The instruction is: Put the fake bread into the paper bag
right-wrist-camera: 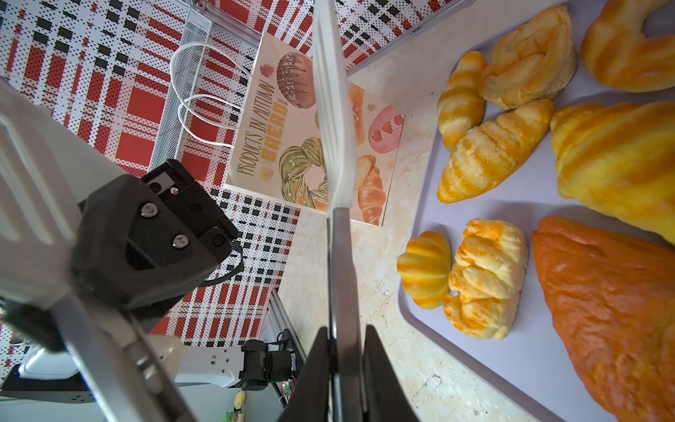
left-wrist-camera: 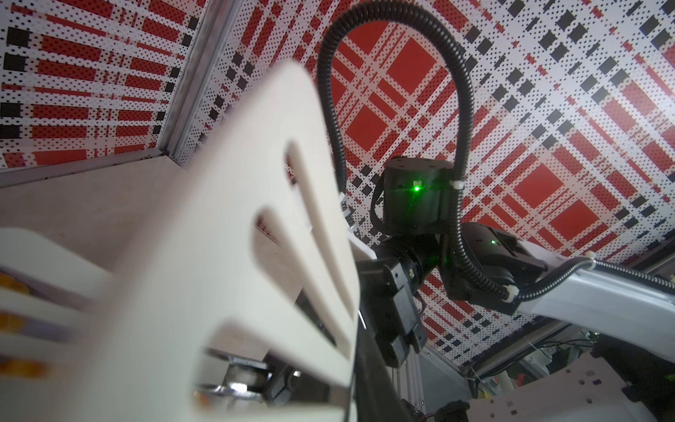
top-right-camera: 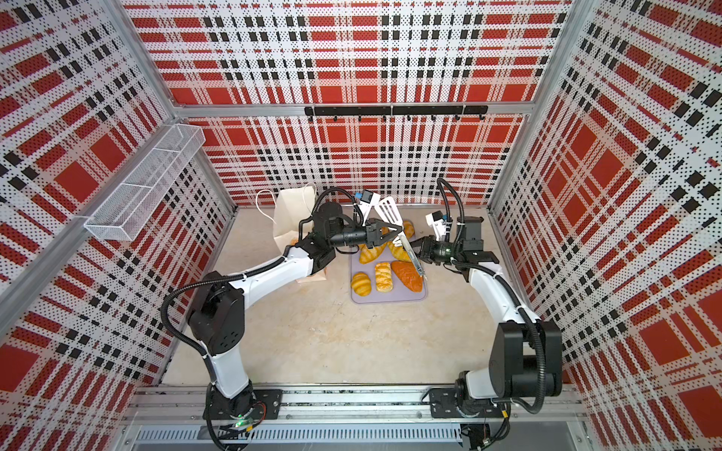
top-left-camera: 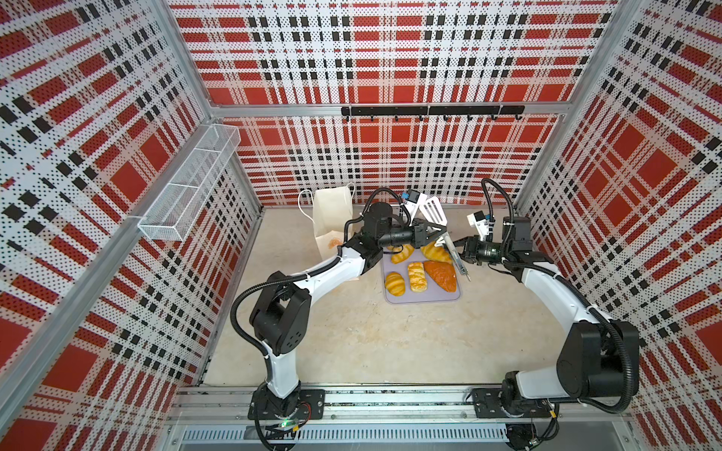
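Several golden fake bread pieces lie on a lilac tray [top-left-camera: 422,300]: a braided roll [top-left-camera: 417,276], a round bun [top-left-camera: 394,284], pale croissants [top-left-camera: 402,254] and a darker orange-brown croissant [top-left-camera: 441,275] [right-wrist-camera: 613,310]. The cream paper bag [top-left-camera: 332,211] [top-right-camera: 293,211] [right-wrist-camera: 277,120] stands behind the left arm, left of the tray. Bread tongs with white slotted heads [top-left-camera: 435,211] [left-wrist-camera: 219,219] hang over the tray's far end. My left gripper [top-left-camera: 443,234] [top-right-camera: 399,235] is shut on them near the heads. My right gripper [top-left-camera: 458,253] [right-wrist-camera: 343,336] hugs their metal handle [right-wrist-camera: 341,274].
A white wire-mesh basket [top-left-camera: 187,183] hangs on the left wall. A black hook rail [top-left-camera: 429,110] runs along the back wall. Both arms meet over the tray's far right corner. Bare beige table [top-left-camera: 371,343] lies in front of the tray.
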